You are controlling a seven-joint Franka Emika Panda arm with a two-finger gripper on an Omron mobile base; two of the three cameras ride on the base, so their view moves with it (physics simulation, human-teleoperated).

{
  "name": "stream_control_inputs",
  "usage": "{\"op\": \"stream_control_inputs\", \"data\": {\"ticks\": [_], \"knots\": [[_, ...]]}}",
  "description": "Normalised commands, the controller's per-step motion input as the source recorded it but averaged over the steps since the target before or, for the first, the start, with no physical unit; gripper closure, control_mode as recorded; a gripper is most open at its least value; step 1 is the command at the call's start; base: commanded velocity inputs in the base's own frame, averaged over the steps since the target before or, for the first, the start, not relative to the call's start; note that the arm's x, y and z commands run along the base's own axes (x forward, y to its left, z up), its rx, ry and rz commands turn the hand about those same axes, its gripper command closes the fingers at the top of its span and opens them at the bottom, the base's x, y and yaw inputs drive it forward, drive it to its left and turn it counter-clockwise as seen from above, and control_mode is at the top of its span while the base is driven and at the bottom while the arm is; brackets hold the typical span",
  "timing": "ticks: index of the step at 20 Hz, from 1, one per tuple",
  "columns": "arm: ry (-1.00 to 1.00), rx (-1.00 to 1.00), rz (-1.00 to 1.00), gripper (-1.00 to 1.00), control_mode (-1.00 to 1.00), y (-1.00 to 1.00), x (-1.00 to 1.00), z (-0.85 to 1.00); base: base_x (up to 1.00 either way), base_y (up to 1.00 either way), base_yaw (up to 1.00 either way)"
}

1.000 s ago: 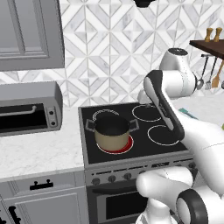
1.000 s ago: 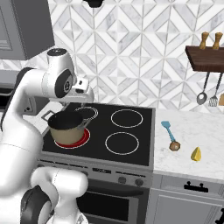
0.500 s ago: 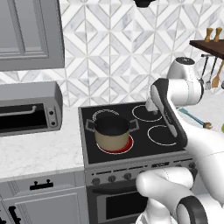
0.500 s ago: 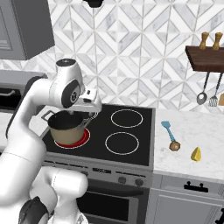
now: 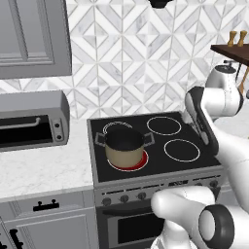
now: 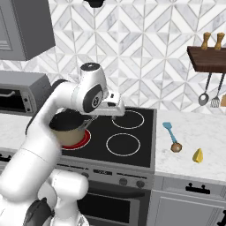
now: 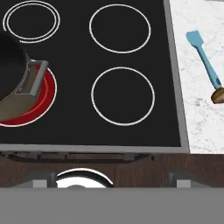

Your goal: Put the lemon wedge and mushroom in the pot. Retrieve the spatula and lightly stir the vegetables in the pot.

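Observation:
The beige pot (image 5: pixel 125 147) with a dark inside stands on the glowing red front-left burner; its grey loop handle (image 7: pixel 34 78) shows at the left of the hand view. On the marble counter right of the stove lie the teal-blue spatula (image 6: pixel 167 130) (image 7: pixel 203 56), the tan-brown mushroom (image 6: pixel 176 147) (image 7: pixel 218 95) touching the spatula's handle end, and the yellow lemon wedge (image 6: pixel 198 155). My gripper (image 6: pixel 117 110) (image 7: pixel 112 181) hangs over the right part of the stove, right of the pot and well left of the counter items. It is open and holds nothing.
The black stove top (image 7: pixel 122 96) has three unlit burners. A grey toaster oven (image 5: pixel 29 121) sits on the left counter. A wooden shelf (image 6: pixel 207 58) with two shakers hangs at the right, with a silver spoon (image 6: pixel 204 98) and another utensil below it.
The arm has swung to the right, carrying the hand from above the pot toward the right part of the stove. Pot and counter items have not moved.

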Motion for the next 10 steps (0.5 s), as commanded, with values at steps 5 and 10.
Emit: {"op": "stream_control_inputs", "data": {"ticks": [5, 10], "knots": [[0.02, -0.13, 0.0, -1.0, -1.0, -0.92, 0.31, -0.47, 0.0, 0.0, 0.0], [0.0, -0.15, -0.04, -1.0, -1.0, -0.84, 0.49, -0.68, 0.0, 0.0, 0.0]]}}
